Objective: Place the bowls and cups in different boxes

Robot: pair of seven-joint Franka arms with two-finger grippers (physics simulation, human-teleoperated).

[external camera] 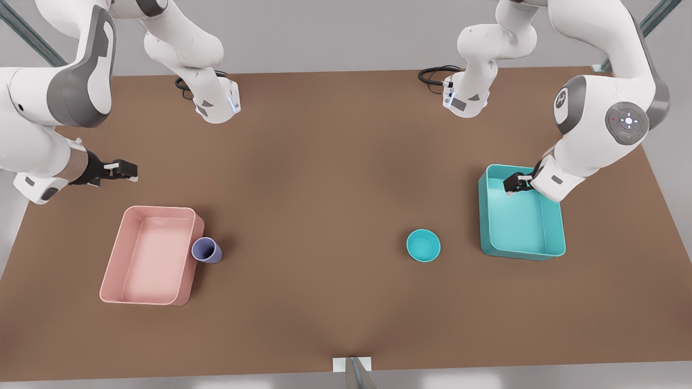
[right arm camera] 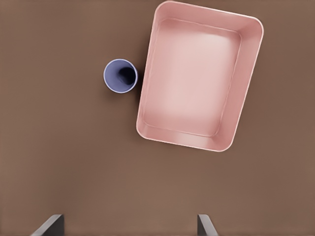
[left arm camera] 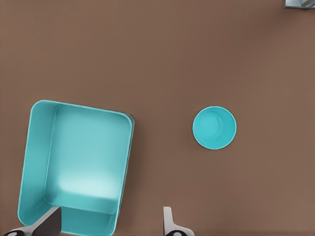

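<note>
The shallow round teal bowl [external camera: 423, 245] sits on the brown desk [external camera: 324, 189] near the teal rectangular tray [external camera: 521, 216]. The lavender tapered cup [external camera: 206, 250] stands just beside the pale pink rectangular tray [external camera: 151, 255]. Left tool [external camera: 513, 183] hovers over the teal tray, right tool [external camera: 121, 170] beyond the pink tray; both gape wide, holding nothing.

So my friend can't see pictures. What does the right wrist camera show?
A pale pink tray sits empty on a brown table, with a small lavender cup standing just beside it. The right gripper is open above the table, holding nothing.
</note>
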